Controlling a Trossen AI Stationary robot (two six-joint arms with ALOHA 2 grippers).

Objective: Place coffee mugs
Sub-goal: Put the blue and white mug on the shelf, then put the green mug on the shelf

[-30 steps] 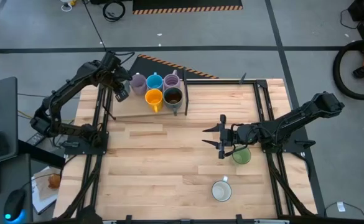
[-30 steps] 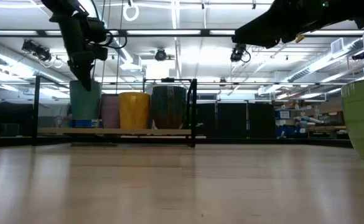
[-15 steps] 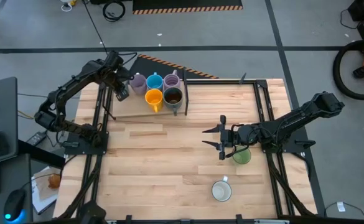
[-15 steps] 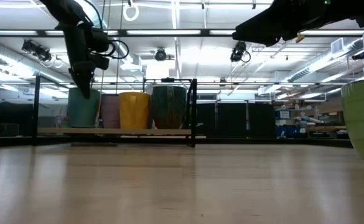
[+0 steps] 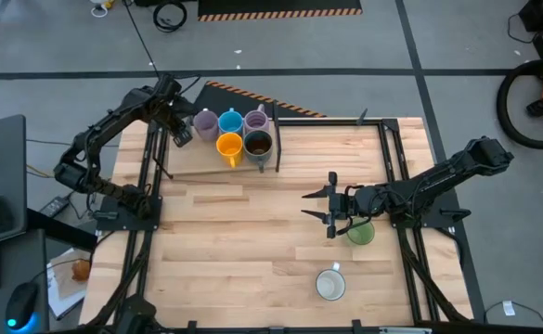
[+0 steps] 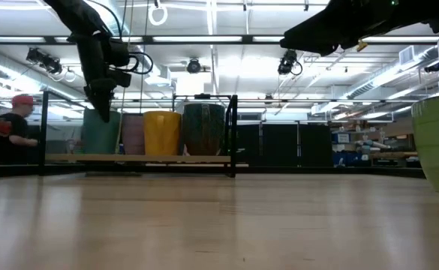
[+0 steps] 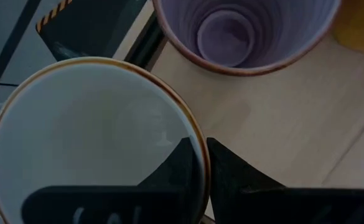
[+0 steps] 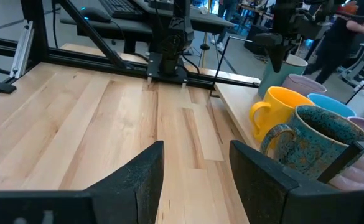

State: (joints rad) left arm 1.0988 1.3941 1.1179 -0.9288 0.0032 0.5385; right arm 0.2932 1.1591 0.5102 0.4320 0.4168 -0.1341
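My left gripper (image 5: 180, 130) is shut on a grey-green mug (image 7: 88, 137) at the far left, over the left end of a raised wooden board (image 5: 197, 165). It stands next to a lilac mug (image 7: 244, 28). On the board stand a lilac (image 5: 206, 122), a blue (image 5: 231, 121), another lilac (image 5: 256, 121), an orange (image 5: 229, 147) and a dark mug (image 5: 258, 145). My right gripper (image 5: 331, 206) hangs open mid-table, next to a green mug (image 5: 360, 232). A white mug (image 5: 329, 284) stands near the front edge. My left gripper holds the grey-green mug by its rim (image 7: 196, 132), one finger inside the mug and one outside. The fingers (image 6: 101, 105) come steeply from above. The mug hangs upright below them. I cannot tell whether its bottom (image 6: 100, 150) touches the board.
A dark metal frame (image 5: 277, 139) stands at the board's right end and rails (image 5: 387, 148) run along the table's sides. Bare wood lies between the board and the two mugs at the right. A person (image 6: 13, 127) shows in the room beyond.
My left gripper has carried the grey-green mug a little toward the table's far edge and down toward the board, staying shut on it. The mug has stayed upright.
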